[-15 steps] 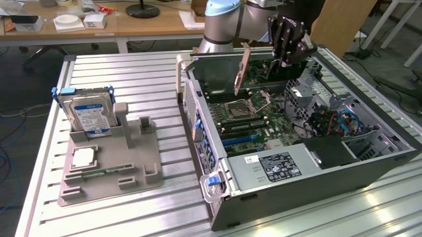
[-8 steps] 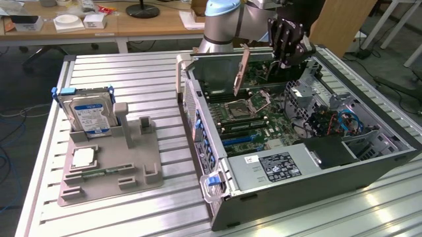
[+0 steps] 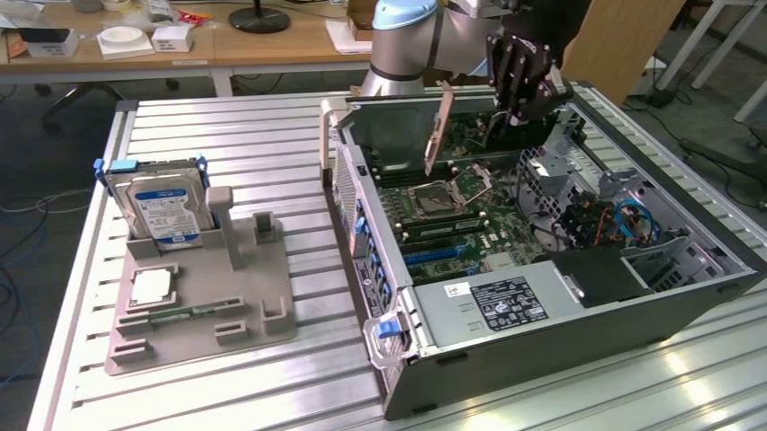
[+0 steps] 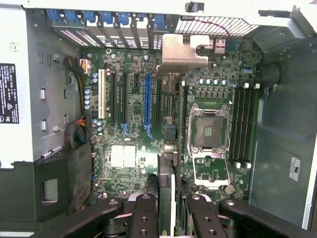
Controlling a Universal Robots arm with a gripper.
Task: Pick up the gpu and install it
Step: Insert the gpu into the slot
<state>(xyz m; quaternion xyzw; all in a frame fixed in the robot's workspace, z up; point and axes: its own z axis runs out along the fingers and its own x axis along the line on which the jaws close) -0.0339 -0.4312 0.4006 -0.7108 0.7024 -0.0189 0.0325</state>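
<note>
My gripper hangs over the far end of the open computer case, shut on the gpu. The gpu is a thin dark card held on edge above the motherboard, and its narrow metal bracket points toward the case's rear wall. In the wrist view the card runs edge-on from between the black fingers to the bracket. It floats over the board between the blue expansion slot and the processor socket, clear of both.
A grey parts holder on the slatted table at the exterior view's left carries a hard drive, a slim green memory stick and a small white square part. Inside the case are a power supply and blue cables.
</note>
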